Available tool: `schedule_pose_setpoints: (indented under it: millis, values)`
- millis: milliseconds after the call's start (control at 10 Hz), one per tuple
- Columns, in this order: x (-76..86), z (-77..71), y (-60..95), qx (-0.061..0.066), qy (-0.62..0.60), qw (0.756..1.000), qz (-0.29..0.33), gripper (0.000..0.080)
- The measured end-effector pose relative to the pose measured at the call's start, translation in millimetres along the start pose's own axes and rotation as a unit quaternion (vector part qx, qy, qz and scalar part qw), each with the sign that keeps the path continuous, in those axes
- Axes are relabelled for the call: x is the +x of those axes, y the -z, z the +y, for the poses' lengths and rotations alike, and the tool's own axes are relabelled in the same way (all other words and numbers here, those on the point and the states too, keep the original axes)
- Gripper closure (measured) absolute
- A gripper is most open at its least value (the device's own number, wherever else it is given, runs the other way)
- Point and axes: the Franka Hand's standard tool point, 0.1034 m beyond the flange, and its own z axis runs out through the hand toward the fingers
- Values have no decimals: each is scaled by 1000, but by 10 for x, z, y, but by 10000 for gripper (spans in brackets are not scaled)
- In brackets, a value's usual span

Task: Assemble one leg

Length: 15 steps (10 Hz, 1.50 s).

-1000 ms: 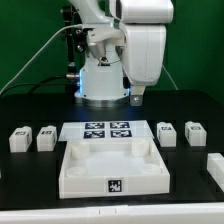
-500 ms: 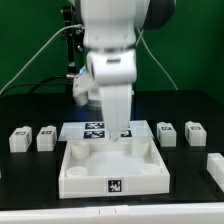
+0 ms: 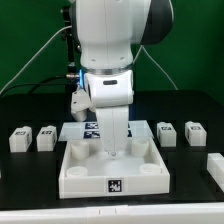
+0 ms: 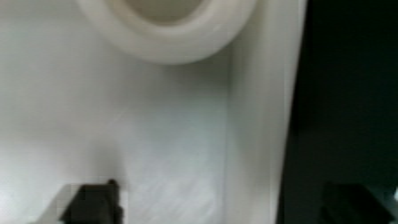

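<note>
Gripper [image 3: 113, 150] is seen low over the white top [image 3: 85, 182], just inside its far wall in the exterior view. In the wrist view one dark fingertip [image 4: 89, 205] can be made out, and a fainter dark shape well apart from it, with only the top's white plastic and a strip of black table between them. So the jaws are read as spread with nothing held, though the picture is blurry, so grain of salt. Whether the tips are touching the plastic can't be told. A round socket [image 4: 169, 50] in the top is also caught in that view, right by the top's edge, with the black table [image 3: 30, 180] beyond.

The legs aren't being handled yet. Two are lying on the exterior view's left [image 3: 20, 138] [image 3: 46, 138] and two on its right [image 3: 167, 133] [image 3: 195, 132], all well apart from the gripper and off the top. The marker board [image 3: 92, 128] is half hidden behind the arm.

Handling-wise, the legs are judged to be stubby hard plastic: light, stiff, probably a bit slick, not fragile. A leg is best pinched across its flat sides near the middle, with the end meant for the socket left free. The top looks rigid and light too, so it's likely to skid if pushed. A wall is probably where it should be taken.
</note>
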Motion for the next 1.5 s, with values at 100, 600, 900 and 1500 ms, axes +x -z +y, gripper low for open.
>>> schedule_pose_setpoints:
  millis: [100, 600, 900, 1500]
  values:
    - [-1, 0, 0, 0, 0, 1000, 0, 256]
    - [-4, 9, 9, -2, 0, 1000, 0, 732]
    - [-4, 10, 10, -2, 0, 1000, 0, 732]
    - [198, 141, 15, -9, -7, 1000, 5, 732]
